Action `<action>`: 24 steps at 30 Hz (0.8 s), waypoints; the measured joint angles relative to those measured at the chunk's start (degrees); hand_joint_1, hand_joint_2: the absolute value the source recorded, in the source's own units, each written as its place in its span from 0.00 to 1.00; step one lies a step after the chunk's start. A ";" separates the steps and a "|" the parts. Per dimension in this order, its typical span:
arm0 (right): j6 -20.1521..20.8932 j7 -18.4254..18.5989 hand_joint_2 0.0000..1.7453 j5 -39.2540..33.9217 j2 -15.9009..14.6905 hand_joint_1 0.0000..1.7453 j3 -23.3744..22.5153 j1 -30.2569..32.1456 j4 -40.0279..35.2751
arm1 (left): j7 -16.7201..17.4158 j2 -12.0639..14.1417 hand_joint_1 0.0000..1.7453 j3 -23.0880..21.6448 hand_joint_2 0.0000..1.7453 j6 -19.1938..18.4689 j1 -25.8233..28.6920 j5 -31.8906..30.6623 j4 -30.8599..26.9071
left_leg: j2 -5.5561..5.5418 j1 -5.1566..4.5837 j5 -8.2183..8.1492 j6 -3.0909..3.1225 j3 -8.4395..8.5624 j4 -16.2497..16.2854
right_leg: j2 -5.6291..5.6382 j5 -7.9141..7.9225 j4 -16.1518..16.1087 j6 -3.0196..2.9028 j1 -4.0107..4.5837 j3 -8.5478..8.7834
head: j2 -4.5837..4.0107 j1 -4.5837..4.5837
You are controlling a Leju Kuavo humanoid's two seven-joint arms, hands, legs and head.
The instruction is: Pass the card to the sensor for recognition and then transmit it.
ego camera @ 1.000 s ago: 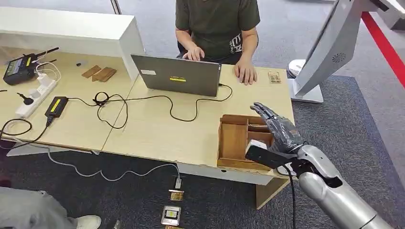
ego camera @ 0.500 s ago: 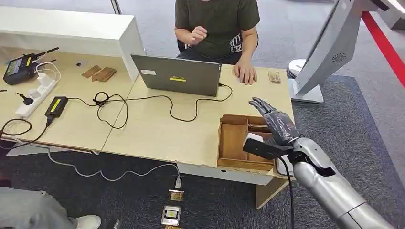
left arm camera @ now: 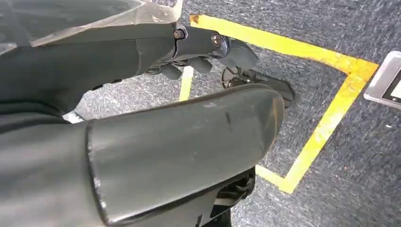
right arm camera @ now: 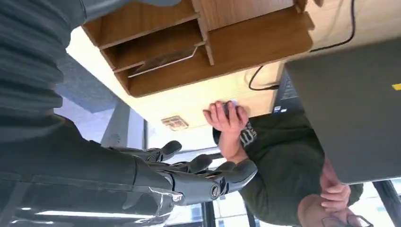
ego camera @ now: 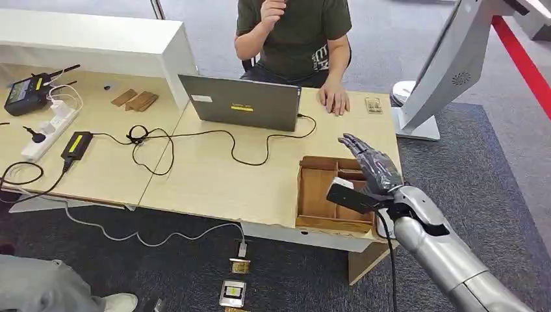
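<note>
The right hand (ego camera: pixel 371 170) has edged left over the wooden box (ego camera: pixel 320 192); the person (ego camera: pixel 294 36) raised a hand.

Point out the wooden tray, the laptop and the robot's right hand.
wooden tray (ego camera: pixel 318 192), head view, floor of its large left compartment.
laptop (ego camera: pixel 240 104), head view, back of its grey lid.
right robot hand (ego camera: pixel 375 168), head view, back of the hand above the tray.

Desk (ego camera: pixel 208 175): pale wood-grain top, smooth and matt. Tray (ego camera: pixel 318 192): darker brown wood, plain, unglossed. Laptop (ego camera: pixel 240 103): grey metal-look lid, matt. Right hand (ego camera: pixel 375 168): dark hard plastic, slight sheen; arm (ego camera: pixel 448 260) behind it silver, smooth, semi-gloss. Floor (ego camera: pixel 494 188): dark grey carpet, rough pile. Person's shirt (ego camera: pixel 295 32): dark green cloth, matt. Cable (ego camera: pixel 195 136): black, smooth rubbery sheath
</note>
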 joint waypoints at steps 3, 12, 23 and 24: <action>0.06 0.09 1.00 0.68 0.02 0.00 -0.33 0.05 0.28 | 0.30 0.11 0.00 0.00 0.00 0.00 0.01 0.00 0.00 | 0.00 0.00 0.00 0.00 0.00 0.00 | 0.00 0.00 0.00 0.00 0.00 0.00 | 0.00 -0.02; 0.04 0.09 1.00 2.12 0.26 0.00 -1.68 0.19 1.36 | 0.50 0.17 0.00 0.00 0.00 -0.07 0.02 0.00 0.00 | 0.00 0.00 0.00 0.00 0.00 0.00 | 0.00 0.00 0.00 0.00 0.00 0.00 | 0.00 -0.02; 0.89 -0.04 1.00 3.95 0.89 0.00 -3.21 0.69 1.94 | 0.68 0.20 0.00 0.00 0.00 0.28 0.01 0.00 0.00 | 0.00 0.00 0.00 0.00 0.00 0.00 | 0.00 0.00 0.00 0.00 0.00 -0.01 | 0.00 0.00; 0.92 -0.09 1.00 4.04 0.98 0.00 -3.30 0.69 1.94 | 0.68 0.20 0.00 0.00 0.00 0.28 0.02 0.00 0.00 | 0.00 0.00 0.00 0.00 0.00 0.00 | 0.00 0.00 0.00 0.00 0.00 -0.01 | 0.00 -0.02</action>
